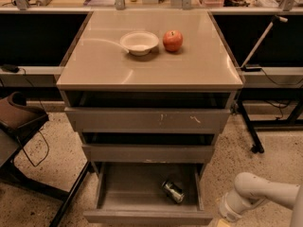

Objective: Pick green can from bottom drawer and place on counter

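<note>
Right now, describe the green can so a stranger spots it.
Below the counter, the bottom drawer stands open; the arm shows at its right, the gripper at the bottom edge. The green can lies alone inside, right of centre: dark, silvery-ended, unlike the red apple up top.
</note>
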`<state>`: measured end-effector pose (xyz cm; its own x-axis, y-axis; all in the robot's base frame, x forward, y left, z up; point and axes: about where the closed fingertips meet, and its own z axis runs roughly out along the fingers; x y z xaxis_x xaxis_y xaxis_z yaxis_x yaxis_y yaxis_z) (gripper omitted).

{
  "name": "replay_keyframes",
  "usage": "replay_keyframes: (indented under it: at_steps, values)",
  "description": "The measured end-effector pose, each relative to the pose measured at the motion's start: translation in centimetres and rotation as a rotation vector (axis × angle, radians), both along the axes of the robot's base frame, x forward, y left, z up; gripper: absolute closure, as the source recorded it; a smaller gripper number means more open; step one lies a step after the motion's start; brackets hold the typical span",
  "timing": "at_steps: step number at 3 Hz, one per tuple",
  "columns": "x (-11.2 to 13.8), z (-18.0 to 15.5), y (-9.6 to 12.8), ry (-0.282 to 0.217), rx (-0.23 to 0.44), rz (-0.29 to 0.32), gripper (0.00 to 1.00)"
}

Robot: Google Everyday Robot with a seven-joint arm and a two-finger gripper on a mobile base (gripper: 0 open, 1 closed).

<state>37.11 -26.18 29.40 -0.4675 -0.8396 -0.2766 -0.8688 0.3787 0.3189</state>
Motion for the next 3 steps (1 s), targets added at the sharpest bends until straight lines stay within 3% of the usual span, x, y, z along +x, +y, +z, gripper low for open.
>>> replay_keyframes:
  at_steps: [1, 2, 3]
  values:
    - [-1.7, -3.3, 1.2, 0.051, 0.031, -0.01, 0.0]
    - [-1.9, -5.0, 2.5, 0.08, 0.073, 0.024, 0.0]
    - [2.0, -6.9, 5.7, 0.038, 0.156, 0.024, 0.0]
